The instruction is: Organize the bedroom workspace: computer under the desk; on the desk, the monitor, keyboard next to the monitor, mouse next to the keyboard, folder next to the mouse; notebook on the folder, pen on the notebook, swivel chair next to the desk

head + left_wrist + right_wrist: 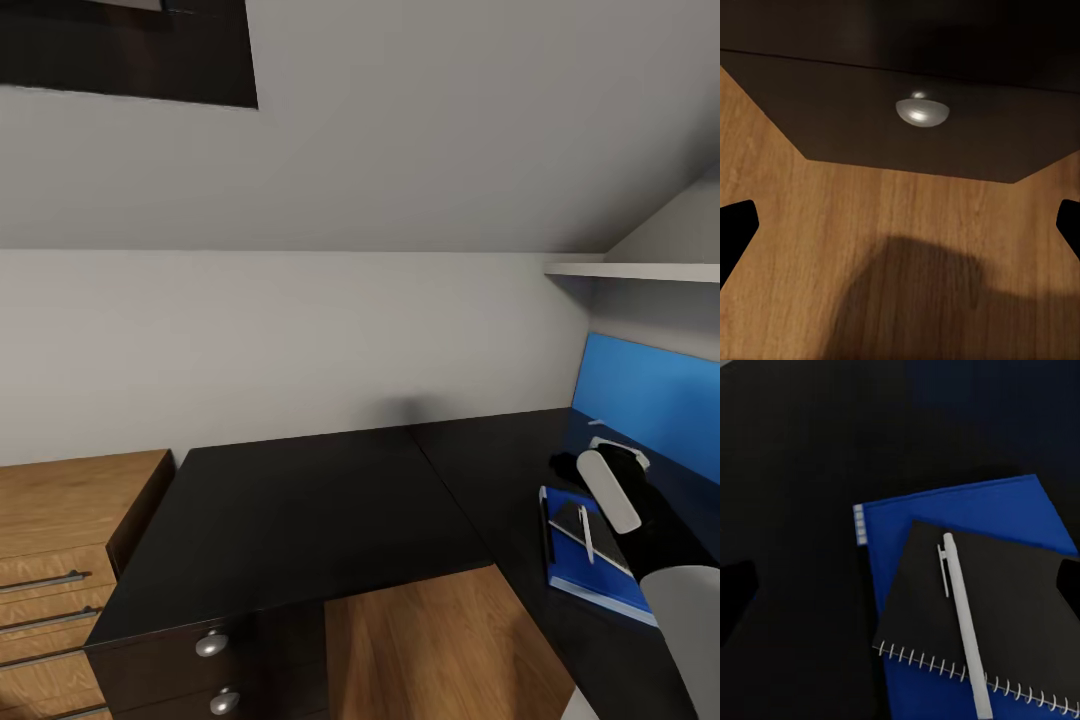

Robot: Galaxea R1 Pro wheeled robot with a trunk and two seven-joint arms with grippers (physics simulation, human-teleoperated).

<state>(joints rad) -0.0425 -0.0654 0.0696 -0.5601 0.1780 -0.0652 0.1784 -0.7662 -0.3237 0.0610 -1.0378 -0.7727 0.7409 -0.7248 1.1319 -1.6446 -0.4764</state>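
A bright-blue folder (600, 590) lies on the black desk (500, 470) near its blue back panel (650, 400). The dark notebook (568, 520) rests on the folder, and the pale pen (586, 533) lies on the notebook. My right arm (610, 490) reaches over this stack. In the right wrist view the folder (945, 517), spiral-bound notebook (1020, 615) and pen (964, 622) lie below my right gripper (901, 581), which is open and holds nothing. My left gripper (901, 225) is open above the wood floor, facing a black drawer front.
A black drawer unit (290, 520) with round silver knobs (921, 112) adjoins the desk's left end. Light-wood drawers (60, 530) stand further left. A white shelf (640, 270) hangs above the desk under the sloped ceiling. Wood floor (420, 650) shows below.
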